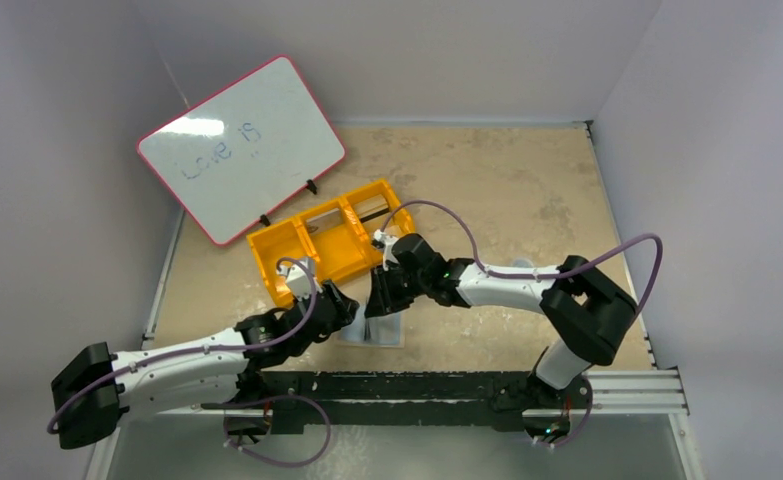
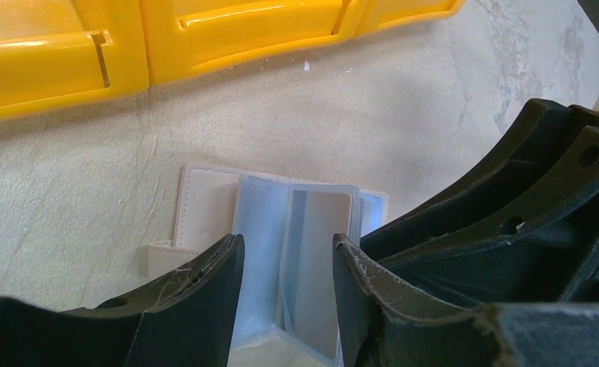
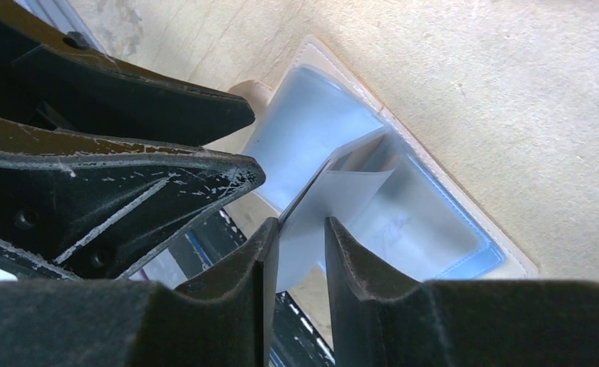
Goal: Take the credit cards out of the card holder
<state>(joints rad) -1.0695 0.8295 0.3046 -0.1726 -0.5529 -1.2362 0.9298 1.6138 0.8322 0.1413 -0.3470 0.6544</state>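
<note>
Holder [image 1: 380, 333] lies open and flat on the table [image 1: 527, 190], close to the near edge and just near of the yellow bin [image 1: 322, 240]. Both grippers are over it.

Left gripper [image 2: 288, 264]: jaws well apart and empty. They straddle a clear sleeve [image 2: 262, 229] of the holder, with the tan stitched cover showing beside it. Can't tell whether a finger is pressing the holder down or just hovering.

Right gripper [image 3: 297, 245]: jaws narrow, set either side of a sleeve leaf that stands up from the spine. The leaf looks to lie against one finger, with a gap to the other, so I read it as not pinched yet. Can't tell whether that leaf has a card in it.

Step, my read: card extraction is at the grasp stage. Cards already lie in the bin, so the task is well under way.

Next move needs:
- Right jaws to pinch the card edge itself, not only the plastic sleeve.
- Left to pin the tan panel to the table so the holder doesn't lift with the pull.
- A pull straight along the pocket opening, since a skewed pull would likely jam the card.

Risk: the fingers of the two arms sit nearly touching, so there is little room for correction.
</note>
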